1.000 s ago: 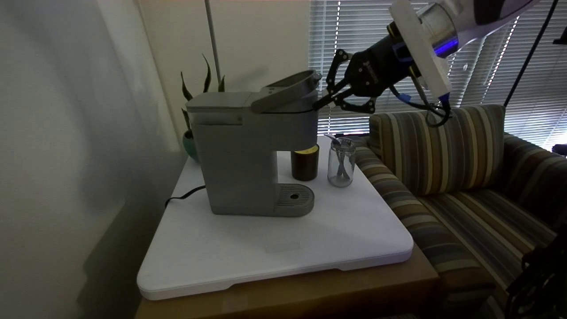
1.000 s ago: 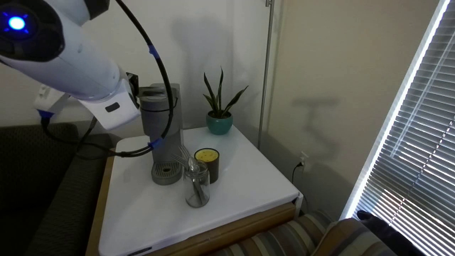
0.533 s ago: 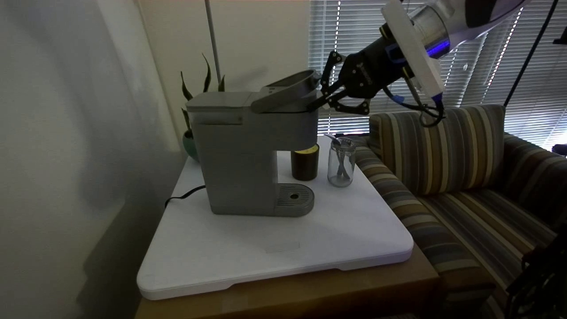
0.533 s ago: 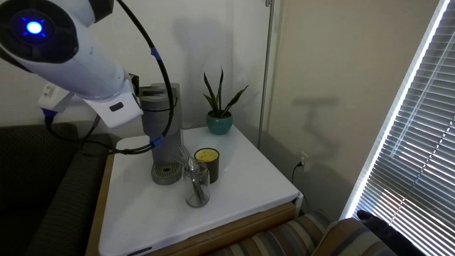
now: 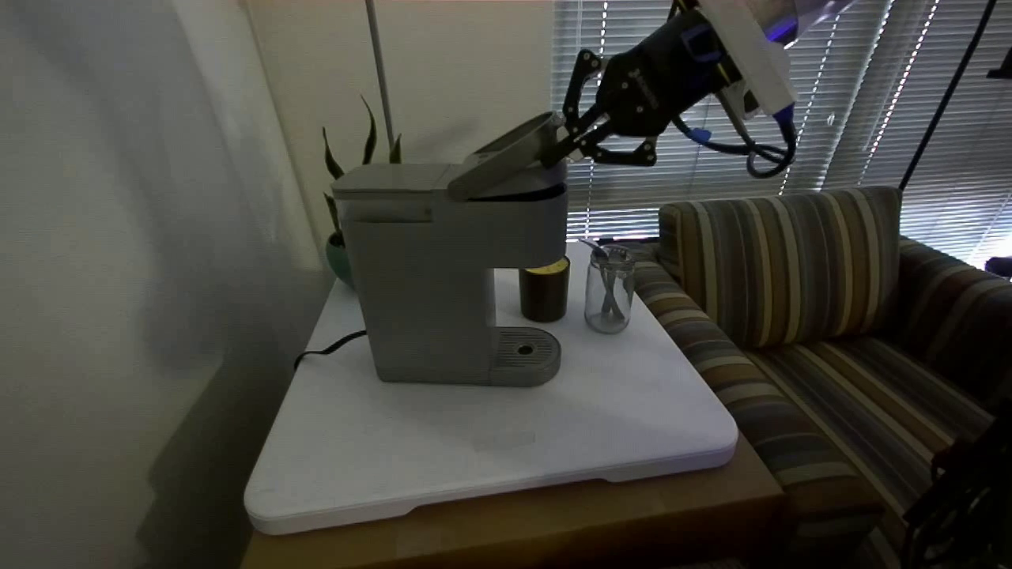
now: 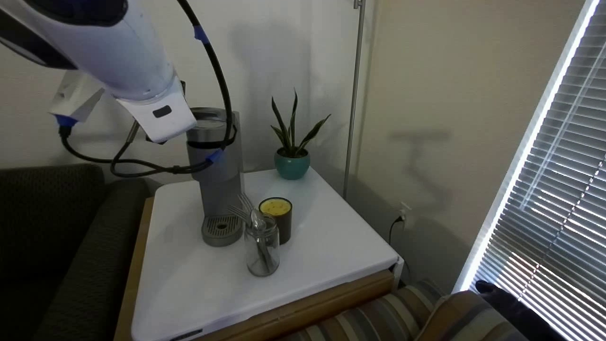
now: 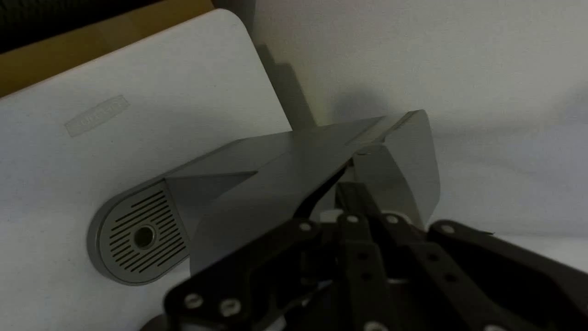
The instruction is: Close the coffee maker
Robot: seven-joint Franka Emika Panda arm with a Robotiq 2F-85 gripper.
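1. In the foreground of an exterior view: white tabletop (image 5: 474,442) on a brown base (image 5: 514,525).
2. Coffee maker (image 5: 427,292) stands upright on it, drip base (image 5: 526,356) sticking out front.
3. Lid (image 5: 494,170) partway open: hinge end low, front end tilted up, dark gap between lid and body. Gap shows in both exterior views.
4. Gripper (image 5: 556,150) at the lid's front end, angled down. In the wrist view, fingers (image 7: 351,197) look together at the tips, up against the lid; can't tell if they pinch its edge.
5. Past the drip base: glass jar (image 6: 262,260) holding cutlery (image 6: 257,220), and a dark cup (image 6: 285,222), yellow inside. Jar and cup just beside each other, apart.
6. Farther back, part-hidden by the coffee maker: plant (image 5: 371,142) in a teal pot (image 5: 338,259).
7. Beyond the tabletop: striped armchair (image 5: 798,332), window blinds (image 5: 877,158) behind it.
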